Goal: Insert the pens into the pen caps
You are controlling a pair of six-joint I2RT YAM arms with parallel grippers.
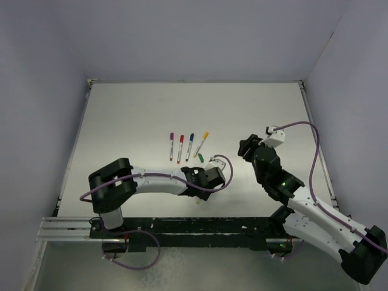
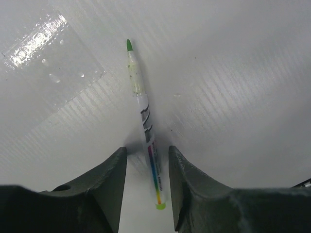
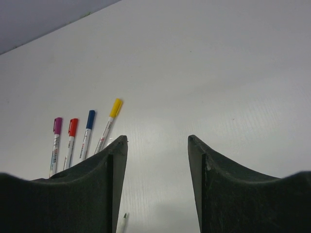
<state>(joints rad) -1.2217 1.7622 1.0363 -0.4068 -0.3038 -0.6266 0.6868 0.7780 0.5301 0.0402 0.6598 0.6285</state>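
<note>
Left claw (image 2: 147, 150): my dark fingers (image 2: 104, 189) point down, partly open, astride the green pen (image 2: 145, 116), a gap on each side; nothing gripped.
Green pen: flat on the table (image 2: 233, 87), bare green tip pointing away from me.
Left arm: forearm stretched rightward, low over the near table, wrist bent down.
Right claw (image 3: 156, 138): jaws apart, empty, above the table.
Right arm: leaning in from its base, wrist raised.
Four capped pens (image 1: 180, 147): side by side, mid-table.
Green cap (image 1: 200, 157): loose, just beside the yellow-capped pen.
</note>
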